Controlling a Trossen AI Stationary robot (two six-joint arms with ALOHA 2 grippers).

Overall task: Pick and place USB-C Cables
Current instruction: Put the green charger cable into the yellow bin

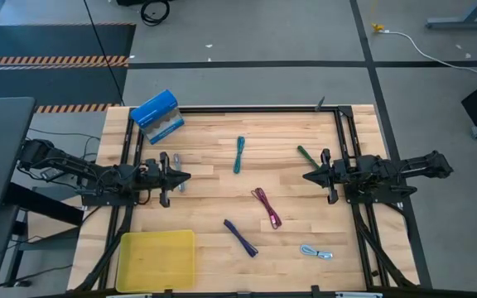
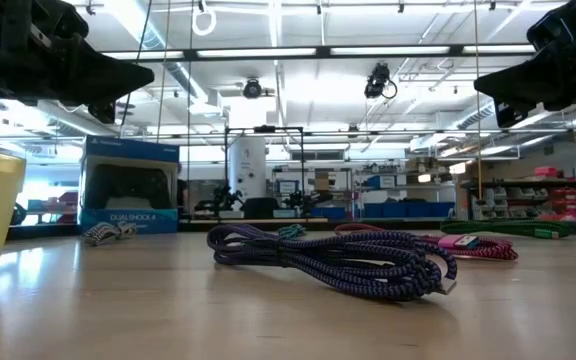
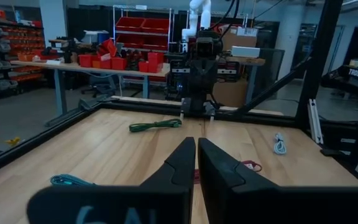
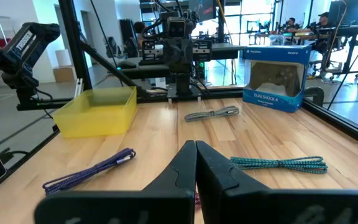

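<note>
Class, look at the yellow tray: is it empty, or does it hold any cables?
Empty. The high view shows the yellow tray with a bare floor, and the purple cable lies outside it on the table.

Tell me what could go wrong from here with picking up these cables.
The grey cable lies right beside the left hand, so a descent might snag or push it. The dark green cable lies close to the right hand, with the same risk. The magenta cable and purple cable lie loose mid-table, so a closing hand may catch only some strands.
</note>
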